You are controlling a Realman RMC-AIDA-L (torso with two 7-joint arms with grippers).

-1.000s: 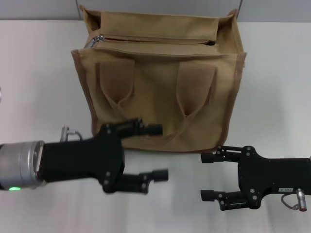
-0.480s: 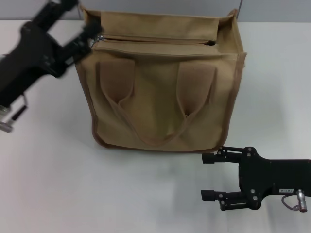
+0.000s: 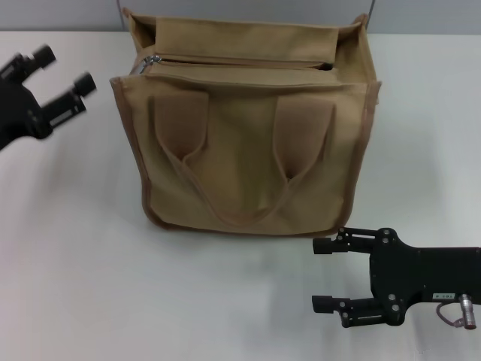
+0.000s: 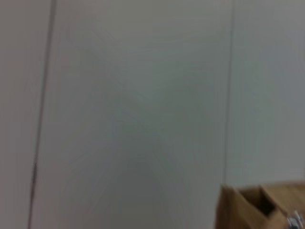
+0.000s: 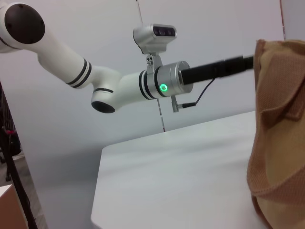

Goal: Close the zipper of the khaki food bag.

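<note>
khaki food bag (image 3: pixel 252 128) upright mid-table, zipper (image 3: pixel 233 62) gaping, slider barely visible at far-left end, left gripper (image 3: pixel 60 75) blurry, fingers spread, arm cut off, right gripper (image 3: pixel 325 274) spread, parked near front

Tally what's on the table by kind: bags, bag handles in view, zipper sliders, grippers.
Bags: 1, the khaki food bag
Strap handles in view: 1, front handle
Zipper sliders: 1, on the zipper
Grippers: 2, left gripper and right gripper, both open
Total: 5
</note>
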